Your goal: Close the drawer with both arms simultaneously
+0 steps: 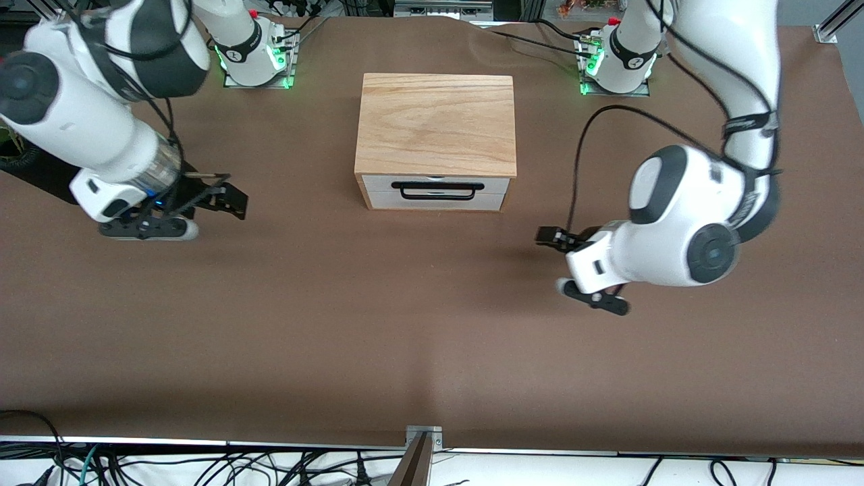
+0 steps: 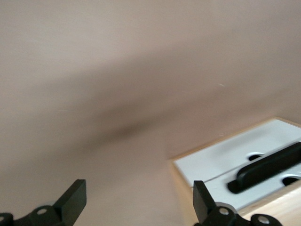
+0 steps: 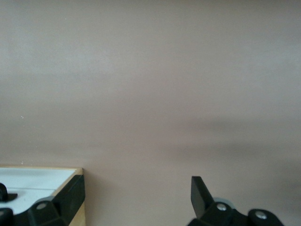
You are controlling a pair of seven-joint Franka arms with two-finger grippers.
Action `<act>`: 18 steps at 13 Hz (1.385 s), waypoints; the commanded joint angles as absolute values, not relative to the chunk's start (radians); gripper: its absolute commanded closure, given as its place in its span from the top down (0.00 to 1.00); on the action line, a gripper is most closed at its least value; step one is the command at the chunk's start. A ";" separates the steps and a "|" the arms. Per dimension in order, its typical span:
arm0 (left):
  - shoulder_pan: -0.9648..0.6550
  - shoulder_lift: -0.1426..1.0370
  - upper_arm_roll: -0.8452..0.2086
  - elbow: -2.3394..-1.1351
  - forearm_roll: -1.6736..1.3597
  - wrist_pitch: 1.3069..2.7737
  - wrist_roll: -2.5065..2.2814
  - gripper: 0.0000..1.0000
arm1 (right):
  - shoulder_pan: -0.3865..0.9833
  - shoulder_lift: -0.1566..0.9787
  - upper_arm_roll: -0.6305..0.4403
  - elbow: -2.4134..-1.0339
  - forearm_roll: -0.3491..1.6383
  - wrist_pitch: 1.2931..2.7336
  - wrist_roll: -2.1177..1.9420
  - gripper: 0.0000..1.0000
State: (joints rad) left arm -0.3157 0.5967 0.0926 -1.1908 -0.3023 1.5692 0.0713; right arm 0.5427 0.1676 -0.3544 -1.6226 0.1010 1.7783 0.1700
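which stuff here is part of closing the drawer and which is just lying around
Part of the job:
- drawer, looks nearly or fully shut
- left gripper, open, over the table
- right gripper, open, over the table

Just there:
- box's wood top
- brown table cover
- cables along the table's edge

A brown table cover (image 1: pixel 418 324) lies flat, black cables (image 1: pixel 202 469) (tangled) along its near edge.

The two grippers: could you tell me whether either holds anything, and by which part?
Nothing is held: left gripper and right gripper are open over bare table, apart from the drawer.
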 commanded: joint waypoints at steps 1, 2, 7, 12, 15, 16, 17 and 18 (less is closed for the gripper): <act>-0.252 0.549 0.083 -1.206 -0.189 1.562 0.078 1.00 | 0.545 0.167 -0.382 -1.537 0.088 1.639 0.133 1.00; -0.230 0.519 0.083 -1.206 -0.145 1.559 0.078 1.00 | 0.529 0.163 -0.376 -1.514 0.081 1.594 0.117 1.00; -0.098 0.379 0.092 -1.206 -0.103 1.497 0.075 1.00 | 0.117 0.112 -0.059 -1.512 0.068 1.539 -0.040 1.00; -0.075 0.163 0.100 -1.363 -0.068 1.497 0.055 1.00 | 0.087 0.084 -0.029 -1.513 0.021 1.522 -0.040 1.00; -0.087 0.071 0.094 -1.512 -0.066 1.503 -0.107 1.00 | 0.087 0.080 -0.028 -1.508 0.021 1.528 -0.040 1.00; -0.087 0.060 0.094 -1.532 -0.061 1.505 -0.103 1.00 | 0.087 0.080 -0.029 -1.505 0.021 1.529 -0.031 1.00; -0.084 0.061 0.091 -1.534 -0.061 1.506 -0.072 1.00 | 0.087 0.080 -0.029 -1.502 0.021 1.529 -0.028 1.00; -0.075 0.064 0.080 -1.534 -0.060 1.517 -0.040 1.00 | 0.087 0.080 -0.029 -1.502 0.018 1.526 -0.028 1.00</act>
State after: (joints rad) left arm -0.0781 0.0998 0.0961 -1.4810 -0.0961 1.4831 -0.0619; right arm 0.0978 0.0935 -0.0410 -1.5088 0.0363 1.5398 -0.0366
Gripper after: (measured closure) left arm 0.000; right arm 0.000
